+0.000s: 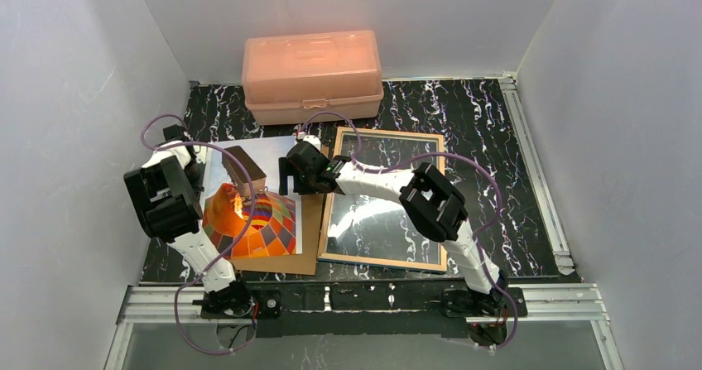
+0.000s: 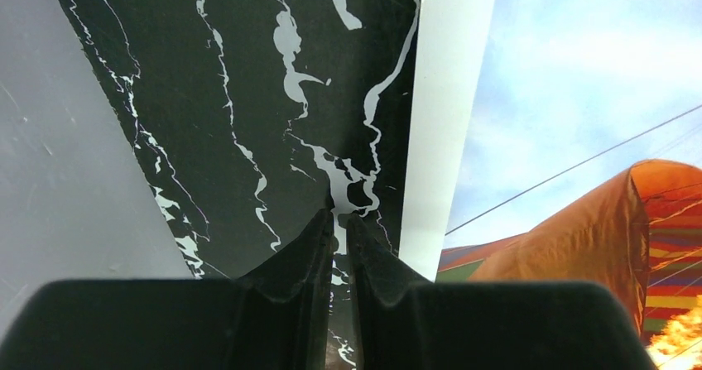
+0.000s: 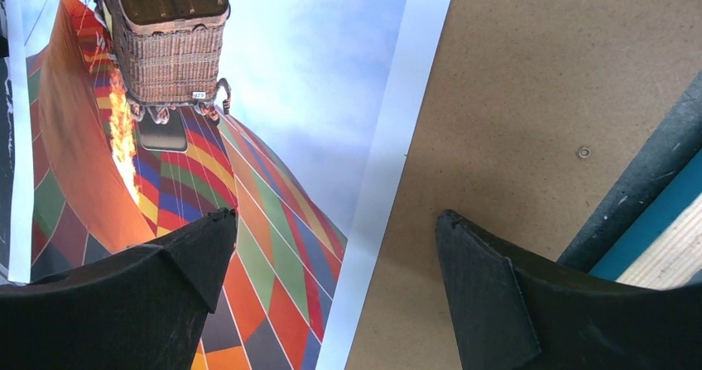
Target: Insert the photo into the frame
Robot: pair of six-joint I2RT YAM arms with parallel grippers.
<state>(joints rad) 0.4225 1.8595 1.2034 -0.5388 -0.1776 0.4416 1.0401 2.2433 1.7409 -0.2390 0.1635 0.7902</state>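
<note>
The photo (image 1: 252, 213), a hot-air balloon print with a white border, lies face up on a brown backing board (image 1: 312, 233) left of centre. The frame (image 1: 385, 132) lies flat to its right, its glass pane showing the table through it. My right gripper (image 1: 298, 171) hovers open over the photo's right edge. In the right wrist view one finger is above the photo (image 3: 273, 97) and the other above the board (image 3: 513, 97), with the frame's blue rim (image 3: 654, 221) at the right. My left gripper (image 1: 192, 171) is shut and empty beside the photo's left border (image 2: 443, 97), over bare table (image 2: 248, 97).
A peach plastic box (image 1: 313, 74) stands at the back of the black marbled table (image 1: 480, 113). White walls close in on both sides. Metal rails run along the right and near edges. Purple cables loop around both arms.
</note>
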